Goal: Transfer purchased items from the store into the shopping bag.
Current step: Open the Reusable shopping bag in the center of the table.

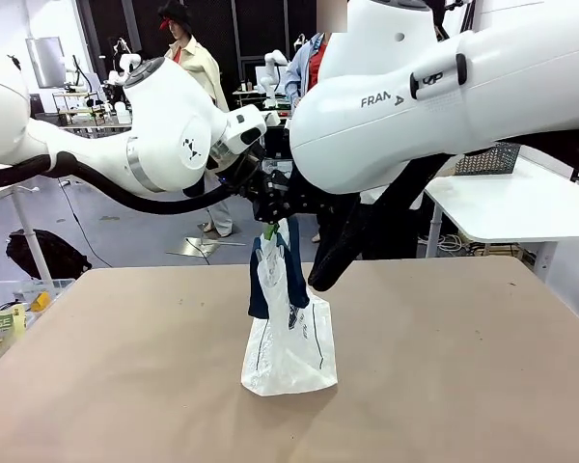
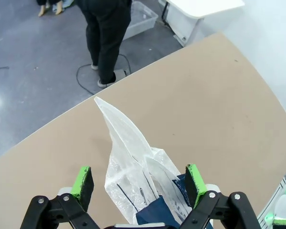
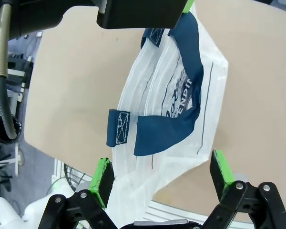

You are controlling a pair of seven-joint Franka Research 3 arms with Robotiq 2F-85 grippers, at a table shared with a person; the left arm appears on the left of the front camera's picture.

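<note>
Standing limp near the middle of the tabletop [image 1: 463, 367], the shopping bag [image 1: 289, 338] rises between both grippers. The left gripper [image 2: 138, 176] and right gripper [image 3: 161, 169] straddle it with jaws spread wide, pinching nothing. Unsupported, it may slump shut, and the crowded arms could knock together.

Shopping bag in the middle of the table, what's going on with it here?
Both robot arms meet above the shopping bag, which stands on the brown table with its top drawn upward. The left claw and the right claw are both open, each pointed at the bag's upper part and blue handles. Whether a handle is hooked on either claw I cannot tell. A person stands at the table's far edge.
</note>
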